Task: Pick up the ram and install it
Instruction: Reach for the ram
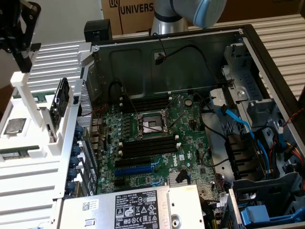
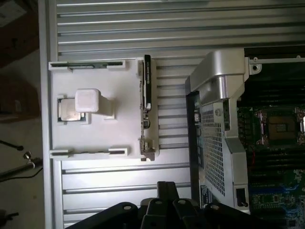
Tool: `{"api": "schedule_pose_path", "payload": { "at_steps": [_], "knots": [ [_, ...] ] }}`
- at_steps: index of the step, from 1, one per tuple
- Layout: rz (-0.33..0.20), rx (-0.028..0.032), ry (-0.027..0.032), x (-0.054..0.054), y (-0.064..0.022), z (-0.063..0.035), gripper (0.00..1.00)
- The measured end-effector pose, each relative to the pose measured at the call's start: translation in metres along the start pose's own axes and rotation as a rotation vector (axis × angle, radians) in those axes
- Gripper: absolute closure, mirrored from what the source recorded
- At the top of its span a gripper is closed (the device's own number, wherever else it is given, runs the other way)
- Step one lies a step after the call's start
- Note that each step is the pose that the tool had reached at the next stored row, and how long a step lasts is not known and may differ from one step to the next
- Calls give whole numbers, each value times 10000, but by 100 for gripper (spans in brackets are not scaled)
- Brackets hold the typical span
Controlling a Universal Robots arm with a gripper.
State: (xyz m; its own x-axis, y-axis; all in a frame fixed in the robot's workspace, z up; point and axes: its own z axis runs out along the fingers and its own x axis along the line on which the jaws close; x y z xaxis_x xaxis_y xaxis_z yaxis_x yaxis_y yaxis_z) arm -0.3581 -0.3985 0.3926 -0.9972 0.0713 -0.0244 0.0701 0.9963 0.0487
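Along the near and far ends of the white holder [image 1: 24, 140] in the exterior view, the ram [image 1: 60, 102] stands on one long edge. Its long axis runs from left to right in the exterior view, toward the case wall. That sets it roughly parallel to the black memory slots [image 1: 145, 147] on the motherboard [image 1: 190, 143], which stretch toward the exterior view's left and right. The ram sits in the holder, not yet picked up.

The exterior view gives the ram as green sticks partly sunk in the holder's end slots. It also looks into the open case, where a blue slot [image 1: 136, 169] lies just beside the memory slots and a grey power box [image 1: 133, 207] sits nearest the camera. The wrist view looks down on the ram's thin upper edges, narrow green strips [image 2: 147, 81] lying along the holder's [image 2: 124, 124] top and bottom edges. A band of ribbed table [image 2: 190, 28] lies between the holder and the case corner [image 2: 217, 76]. The wrist view also lays out the holder's whole outline, with a processor chip [image 2: 69, 110] seated beside a white block [image 2: 88, 100].

The gripper [image 1: 22, 64] hangs over the holder's far end at the exterior view's left, apart from the ram. Its jaws are together with nothing between them. In the wrist view the gripper [image 2: 167, 191] appears as a black mass over the table, near the case.
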Motion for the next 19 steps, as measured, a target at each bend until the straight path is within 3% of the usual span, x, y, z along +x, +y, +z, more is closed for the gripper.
{"api": "schedule_pose_path", "payload": {
  "at_steps": [4, 5, 16, 17, 19],
  "knots": [
    [1, 0, -1, 184, -13, -5, 89],
    [0, 0, 0, 275, -19, -8, 89],
    [-9, 0, 1, 733, -47, -13, 89],
    [-27, 0, 1, 862, -23, 14, 89],
    [-30, 0, 2, 972, 15, 45, 89]
  ]
}}
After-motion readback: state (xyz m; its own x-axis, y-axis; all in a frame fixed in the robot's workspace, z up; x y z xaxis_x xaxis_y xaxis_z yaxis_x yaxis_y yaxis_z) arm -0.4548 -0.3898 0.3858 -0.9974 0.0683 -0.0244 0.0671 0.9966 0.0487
